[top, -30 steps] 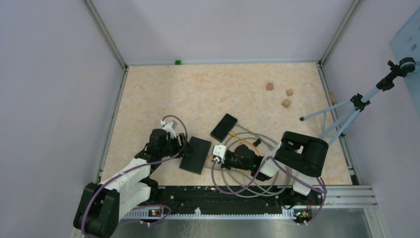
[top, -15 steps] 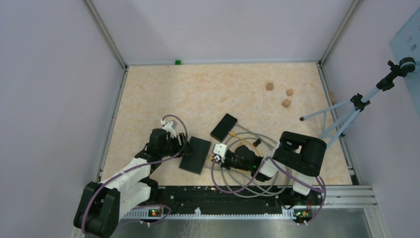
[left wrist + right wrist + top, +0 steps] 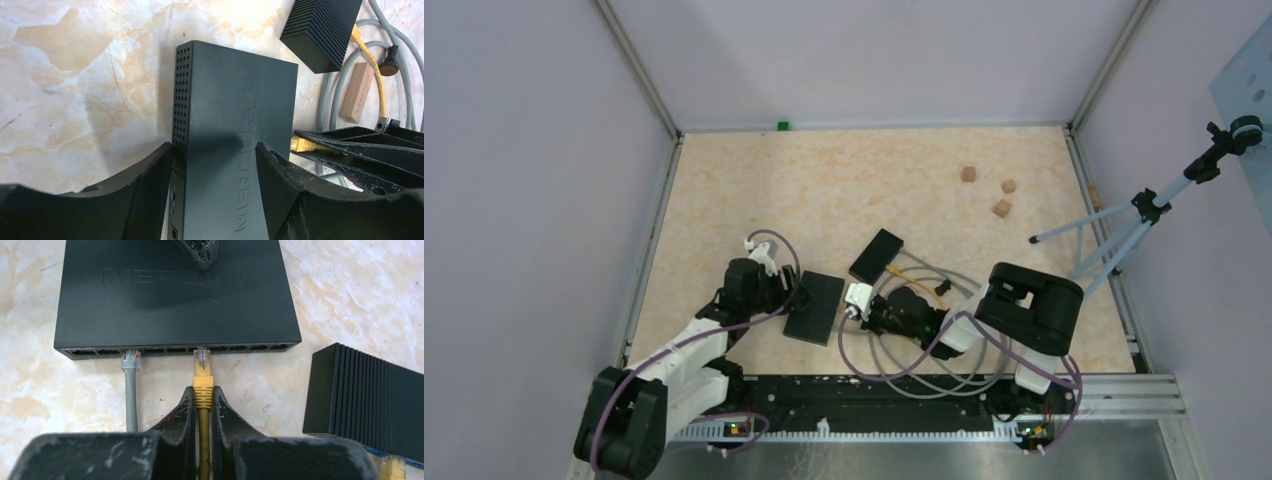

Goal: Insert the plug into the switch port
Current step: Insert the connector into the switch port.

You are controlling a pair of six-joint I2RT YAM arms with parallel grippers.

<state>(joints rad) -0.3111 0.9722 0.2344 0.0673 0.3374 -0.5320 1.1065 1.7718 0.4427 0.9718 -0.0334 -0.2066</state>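
The black Mercury switch [image 3: 816, 307] lies flat on the table. In the right wrist view its port row faces me [image 3: 175, 348]. My left gripper [image 3: 214, 165] is part open across the switch [image 3: 235, 130], one finger on each side. My right gripper [image 3: 202, 396] is shut on the yellow plug [image 3: 202, 374] by its boot. The plug's clear tip sits at the mouth of a middle port. A grey cable's plug [image 3: 131, 360] sits in a port further left. In the top view the right gripper [image 3: 860, 303] is just right of the switch.
A second ribbed black box [image 3: 876, 256] lies behind and right of the switch, also in the right wrist view [image 3: 367, 397]. Grey cable loops [image 3: 904, 365] lie by the right arm. A small wooden block [image 3: 356, 93] and three wooden cubes [image 3: 1001, 207] lie further off. A tripod [image 3: 1124, 225] stands at right.
My right gripper has moved left with the yellow plug, closing the gap to the switch's port side. The left arm and switch have shifted only slightly.
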